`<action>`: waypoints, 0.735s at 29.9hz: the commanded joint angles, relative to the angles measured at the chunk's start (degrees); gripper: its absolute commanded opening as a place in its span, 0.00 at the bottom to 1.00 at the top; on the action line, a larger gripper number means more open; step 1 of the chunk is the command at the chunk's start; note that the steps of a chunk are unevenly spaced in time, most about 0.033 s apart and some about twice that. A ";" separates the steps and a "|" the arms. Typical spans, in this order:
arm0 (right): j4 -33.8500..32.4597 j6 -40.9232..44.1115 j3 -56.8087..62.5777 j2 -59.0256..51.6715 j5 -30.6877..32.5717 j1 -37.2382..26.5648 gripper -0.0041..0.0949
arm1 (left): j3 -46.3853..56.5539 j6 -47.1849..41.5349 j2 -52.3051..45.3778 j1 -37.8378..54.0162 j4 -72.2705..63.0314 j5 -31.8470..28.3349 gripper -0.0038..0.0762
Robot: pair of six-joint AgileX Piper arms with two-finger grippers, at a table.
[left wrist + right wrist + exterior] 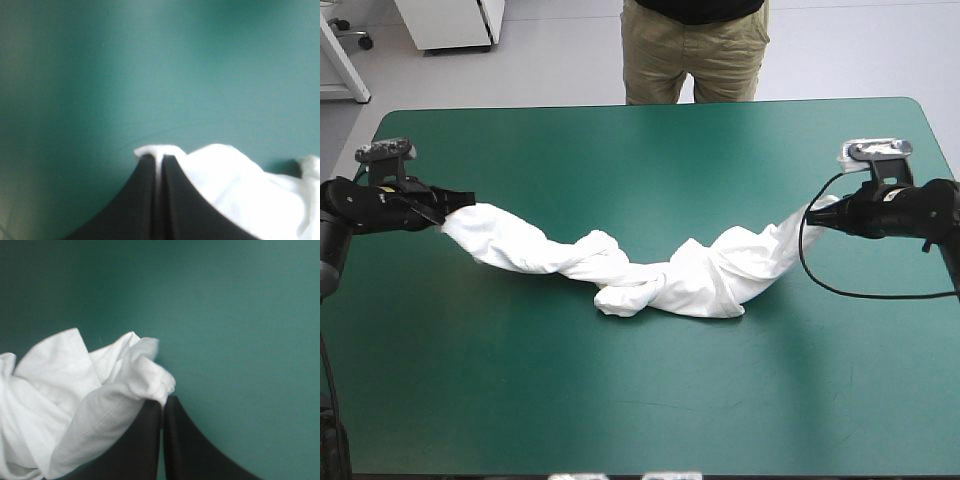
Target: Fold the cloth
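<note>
You have a plain white T-shirt [650, 275] between the jaws, with a white stitched hem showing beside the right ones. The jaws are black. The surface [620, 400] under them is an even teal-green.

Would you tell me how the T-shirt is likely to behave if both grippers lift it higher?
Probably floppy: the T-shirt sags as a twisted rope between the left gripper and right gripper, its middle on the table. Likely light: small fingertip pinches hold both ends. Lifted, it may hang bunched, not flat.
</note>
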 commanded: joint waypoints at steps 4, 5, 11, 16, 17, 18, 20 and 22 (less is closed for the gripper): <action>3.25 0.30 -13.97 -10.84 3.23 -0.06 0.03 | -15.22 -1.21 -8.48 -0.32 -3.51 3.43 0.04; 3.67 0.30 -16.15 -11.36 3.54 -0.06 0.03 | -18.48 -1.21 -9.03 -0.32 -3.51 4.28 0.04; 7.88 0.13 -34.97 -12.70 6.44 -0.06 0.03 | -42.13 -4.08 -10.18 -0.32 -3.38 8.38 0.04; 8.21 0.06 -52.10 -12.83 6.47 -0.06 0.03 | -63.59 -6.60 -10.07 -0.32 -1.93 7.37 0.04; 8.32 0.06 -55.21 -12.83 6.34 -0.06 0.03 | -67.09 -6.89 -10.07 -0.32 -1.48 7.50 0.04; 8.52 0.06 -57.71 -12.83 6.47 -0.06 0.03 | -70.07 -7.67 -10.72 -0.32 -0.33 7.75 0.04; 8.63 0.06 -62.98 -12.83 7.76 -0.06 0.03 | -73.89 -8.35 -11.67 -0.32 1.37 8.06 0.04; 8.63 0.19 -67.86 -12.83 10.33 -0.06 0.03 | -76.03 -8.39 -13.17 -0.32 2.59 8.15 0.04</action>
